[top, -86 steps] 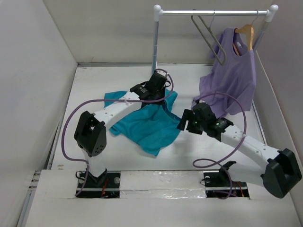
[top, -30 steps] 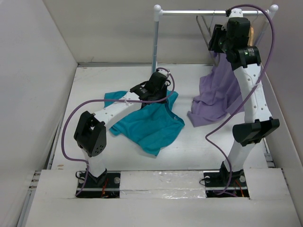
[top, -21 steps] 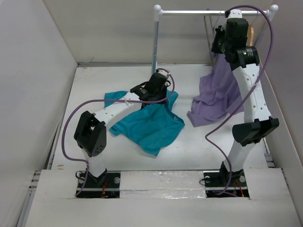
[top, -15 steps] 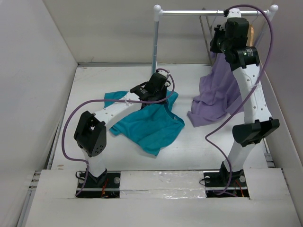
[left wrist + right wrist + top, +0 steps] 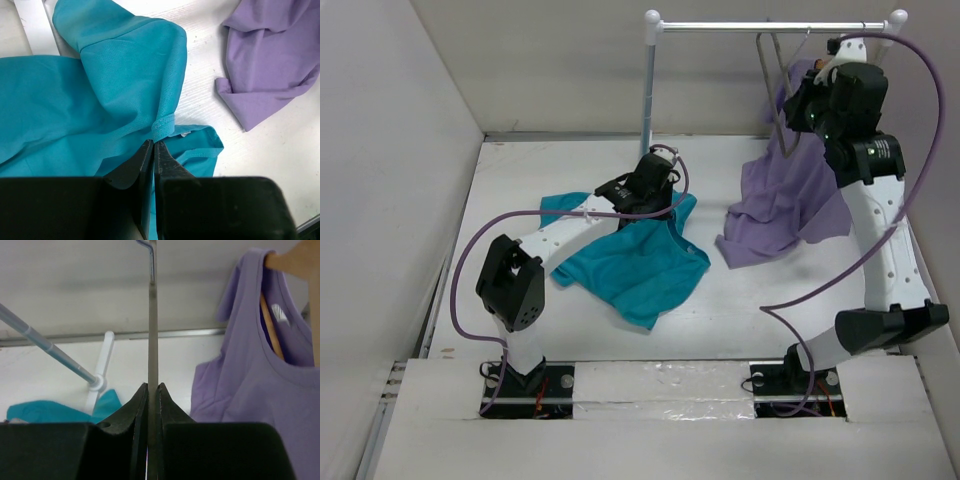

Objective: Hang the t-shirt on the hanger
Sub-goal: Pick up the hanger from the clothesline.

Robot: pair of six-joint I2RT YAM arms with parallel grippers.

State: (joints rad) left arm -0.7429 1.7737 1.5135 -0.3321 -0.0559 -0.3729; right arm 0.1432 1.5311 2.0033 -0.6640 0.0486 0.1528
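The right tool [image 5: 152, 386] has just clamped onto the hanger [image 5: 152, 315], so bringing it over can likely start. The left tool [image 5: 153, 144] stays pinched on the t-shirt [image 5: 100, 85] at its collar.

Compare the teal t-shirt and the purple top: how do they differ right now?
The t-shirt lies crumpled on the table; the purple top hangs from a wooden hanger, hem trailing onto the table. The left gripper pinches the t-shirt; nothing grips the purple top. Both are plain cloth.
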